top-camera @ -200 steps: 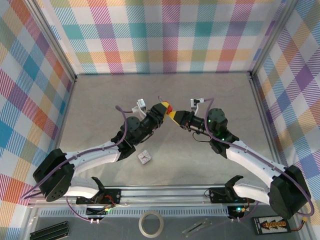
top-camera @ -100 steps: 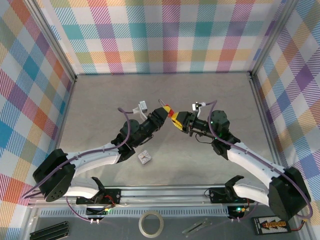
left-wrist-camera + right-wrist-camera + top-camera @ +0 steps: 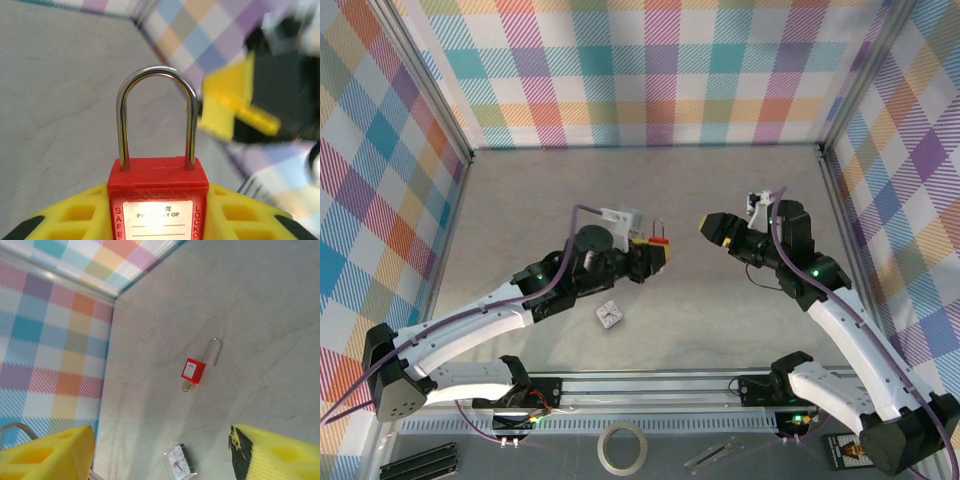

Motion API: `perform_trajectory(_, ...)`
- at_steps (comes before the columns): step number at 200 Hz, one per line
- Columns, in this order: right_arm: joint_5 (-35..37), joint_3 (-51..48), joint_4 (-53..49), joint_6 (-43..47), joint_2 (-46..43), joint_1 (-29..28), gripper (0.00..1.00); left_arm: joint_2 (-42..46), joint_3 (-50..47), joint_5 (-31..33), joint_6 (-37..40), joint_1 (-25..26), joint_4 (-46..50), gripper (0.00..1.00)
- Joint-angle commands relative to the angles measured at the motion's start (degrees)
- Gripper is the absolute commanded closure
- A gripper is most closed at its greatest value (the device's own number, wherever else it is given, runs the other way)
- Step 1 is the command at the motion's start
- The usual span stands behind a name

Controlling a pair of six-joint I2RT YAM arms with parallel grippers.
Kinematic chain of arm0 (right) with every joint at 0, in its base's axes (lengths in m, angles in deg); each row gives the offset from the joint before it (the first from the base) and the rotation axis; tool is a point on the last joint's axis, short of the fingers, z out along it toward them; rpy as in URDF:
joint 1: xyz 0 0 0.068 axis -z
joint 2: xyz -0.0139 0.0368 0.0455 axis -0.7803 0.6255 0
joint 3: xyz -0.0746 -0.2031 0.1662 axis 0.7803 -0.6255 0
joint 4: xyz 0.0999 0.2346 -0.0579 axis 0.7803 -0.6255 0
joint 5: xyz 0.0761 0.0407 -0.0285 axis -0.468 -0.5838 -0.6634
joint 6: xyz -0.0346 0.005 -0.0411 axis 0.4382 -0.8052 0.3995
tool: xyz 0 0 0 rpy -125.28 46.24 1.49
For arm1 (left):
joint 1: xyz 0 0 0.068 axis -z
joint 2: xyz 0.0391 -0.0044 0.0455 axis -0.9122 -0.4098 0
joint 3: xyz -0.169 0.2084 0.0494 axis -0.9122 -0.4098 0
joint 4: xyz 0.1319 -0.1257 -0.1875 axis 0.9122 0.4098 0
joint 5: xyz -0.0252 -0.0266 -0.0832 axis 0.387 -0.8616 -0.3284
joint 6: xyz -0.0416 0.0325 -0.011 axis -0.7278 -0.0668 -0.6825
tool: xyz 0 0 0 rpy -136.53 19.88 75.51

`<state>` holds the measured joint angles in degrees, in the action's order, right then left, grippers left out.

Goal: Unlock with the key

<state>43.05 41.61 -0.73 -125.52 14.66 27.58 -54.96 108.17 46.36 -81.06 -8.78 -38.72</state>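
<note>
A red padlock (image 3: 157, 175) with a steel shackle standing up sits between the yellow fingers (image 3: 75, 215) of my left gripper (image 3: 157, 210), which is shut on its body. From above, that padlock (image 3: 656, 241) is held over the table's middle by the left gripper (image 3: 650, 252). My right gripper (image 3: 713, 228) hangs a short way to its right, open, with nothing between its fingers. In the right wrist view the right gripper (image 3: 162, 440) stands wide, and beyond it a red padlock (image 3: 193, 370) with its shackle swung open and a silver key (image 3: 186, 387) at its base shows against the table.
A small white clock-like object (image 3: 609, 315) lies on the grey table near the left arm and appears low in the right wrist view as the white object (image 3: 179, 463). Plaid walls (image 3: 650, 70) enclose the table on three sides. A metal rail (image 3: 650, 385) runs along the near edge.
My right gripper has opened and drawn back to the right, away from the padlock. The left arm has swung the padlock slightly down and round.
</note>
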Motion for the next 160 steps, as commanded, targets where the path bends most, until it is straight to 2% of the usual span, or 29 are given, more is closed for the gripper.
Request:
perform_trajectory(1,-11.4,2.2,0.9,12.3,3.4,0.2,0.3,-1.3,0.4,3.8,13.3,2.3,13.3,1.0)
perform_trajectory(14,-16.0,1.5,3.0,12.6,5.1,0.1,0.32,-1.3,0.0,3.4,14.8,2.7,12.7,1.0)
perform_trajectory(53,-21.0,-3.4,8.6,11.9,4.2,-1.2,0.33,-2.7,1.1,2.1,17.5,3.3,12.3,1.0)
perform_trajectory(111,-20.7,-3.5,8.3,13.3,6.7,-6.0,0.39,-5.6,2.9,2.0,17.8,4.5,12.2,1.0)
perform_trajectory(160,-16.3,-3.9,4.0,15.3,8.2,-7.6,0.47,-5.6,3.0,2.1,17.6,4.8,11.7,1.0)
